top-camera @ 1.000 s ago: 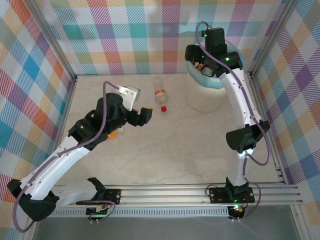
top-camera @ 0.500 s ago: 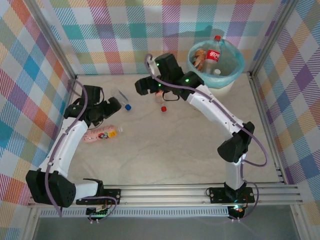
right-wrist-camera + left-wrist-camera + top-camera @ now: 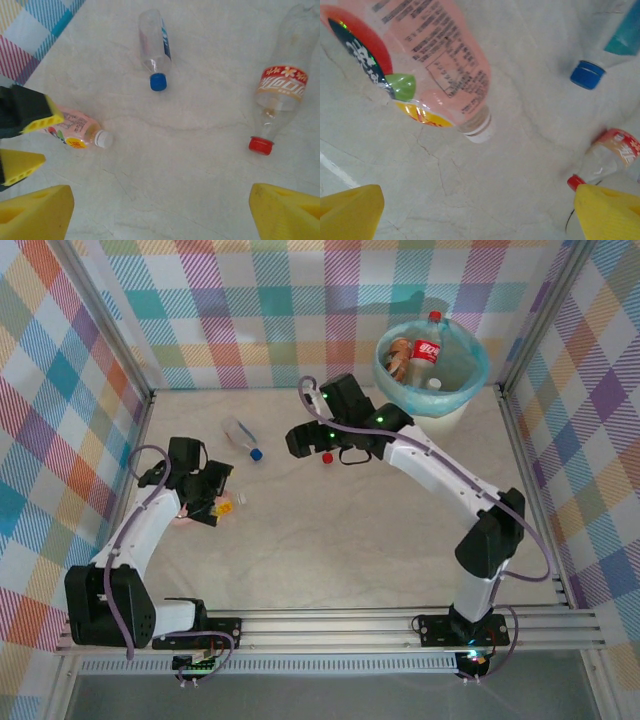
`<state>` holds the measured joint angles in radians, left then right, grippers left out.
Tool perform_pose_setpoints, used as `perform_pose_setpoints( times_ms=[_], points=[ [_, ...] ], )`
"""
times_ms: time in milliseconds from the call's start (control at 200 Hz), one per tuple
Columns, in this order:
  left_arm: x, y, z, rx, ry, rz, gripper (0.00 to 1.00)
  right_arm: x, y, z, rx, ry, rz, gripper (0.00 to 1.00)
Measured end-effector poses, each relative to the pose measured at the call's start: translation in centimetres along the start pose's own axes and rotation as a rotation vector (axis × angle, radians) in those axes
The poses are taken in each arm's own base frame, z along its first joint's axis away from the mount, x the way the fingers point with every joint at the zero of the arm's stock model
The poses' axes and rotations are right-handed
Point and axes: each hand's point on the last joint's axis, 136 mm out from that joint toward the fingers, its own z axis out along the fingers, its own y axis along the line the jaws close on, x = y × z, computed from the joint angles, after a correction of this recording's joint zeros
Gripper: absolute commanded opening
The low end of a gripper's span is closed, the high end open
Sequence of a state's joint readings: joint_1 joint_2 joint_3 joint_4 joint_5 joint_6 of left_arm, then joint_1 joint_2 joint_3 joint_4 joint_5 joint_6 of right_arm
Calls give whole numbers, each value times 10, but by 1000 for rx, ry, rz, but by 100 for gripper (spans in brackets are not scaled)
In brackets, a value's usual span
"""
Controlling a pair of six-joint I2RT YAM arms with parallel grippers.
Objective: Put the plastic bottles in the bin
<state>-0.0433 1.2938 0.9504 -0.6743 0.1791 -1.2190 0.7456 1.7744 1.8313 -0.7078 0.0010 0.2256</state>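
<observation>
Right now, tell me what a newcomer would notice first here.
The bright checked walls around the table, and the teal-lined bin in the far right corner with bottles already inside. Three more lie loose on the table: a pink-labelled bottle by the open left tool, a blue-capped bottle and a red-capped bottle near the right tool.

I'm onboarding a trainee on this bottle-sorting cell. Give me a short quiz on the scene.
1. True or false: the left end effector and the right end effector are both open.
2. How many bottles lie on the table?
3. The red-labelled bottle in the bin has which cap? A red, B green, C blue.
Key: 1 true. 2 three: pink-labelled bottle, blue-capped bottle, red-capped bottle. 3 A.
</observation>
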Motion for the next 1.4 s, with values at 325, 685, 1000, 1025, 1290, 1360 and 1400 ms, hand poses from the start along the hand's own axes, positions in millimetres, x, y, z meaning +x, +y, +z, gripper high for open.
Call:
perform_pose_setpoints(
  times_ms=[325,685,1000,1025,1290,1360,1400],
  points=[
    [0,19,56,-152,63,-107,97,0,-2,-11,13,-23,-5,94],
    [-6,26,97,-231,87,-45,71,14,-13,-5,57,9,-6,94],
    [-15,30,86,-230,29,57,57,18,-17,-7,80,14,-21,94],
    [-17,29,82,-228,16,71,56,18,-17,-8,80,13,-23,94],
    [-40,-22,-10,-50,-216,402,58,15,-16,-12,80,11,-28,94],
    [-37,-48,-47,62,-277,540,56,11,-14,-17,76,-4,-32,94],
    [-31,-62,-69,139,-306,630,54,8,-13,-22,72,-15,-32,94]
  ],
)
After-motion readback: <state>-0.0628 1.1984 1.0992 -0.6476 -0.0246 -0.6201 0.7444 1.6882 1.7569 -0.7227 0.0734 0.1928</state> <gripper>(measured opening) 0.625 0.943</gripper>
